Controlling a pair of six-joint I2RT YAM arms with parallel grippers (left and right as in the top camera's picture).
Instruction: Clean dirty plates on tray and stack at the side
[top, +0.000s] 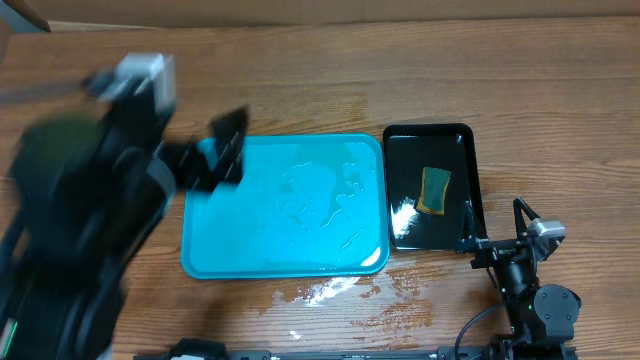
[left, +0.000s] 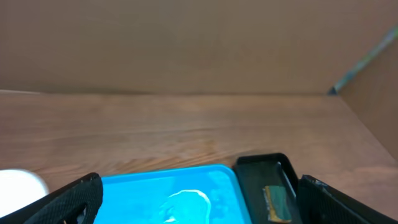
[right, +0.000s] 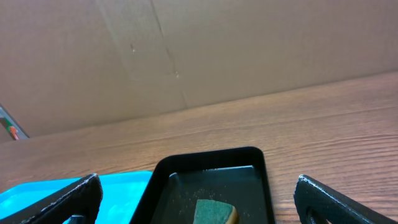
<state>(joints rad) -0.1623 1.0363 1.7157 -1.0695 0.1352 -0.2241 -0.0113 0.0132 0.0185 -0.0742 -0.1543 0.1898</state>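
Note:
The turquoise tray (top: 285, 205) lies mid-table with only puddles of water on it; in the left wrist view the tray (left: 143, 190) looks just as wet. No plates show on it. A blurred white rounded shape (left: 17, 185) sits at the left edge of the left wrist view; I cannot tell whether it is a plate. My left gripper (top: 228, 150) hovers open over the tray's left rim, its fingers (left: 68, 202) wide apart around nothing. My right gripper (top: 493, 225) stands open just right of the black tray, with nothing between its fingers (right: 68, 202).
A glossy black tray (top: 465, 170) right of the turquoise one holds a green-and-yellow sponge (top: 435, 190), also seen as the sponge (right: 214, 213). Water is spilled on the wood (top: 330, 290) in front of the tray. Cardboard walls (left: 199, 43) close off the back.

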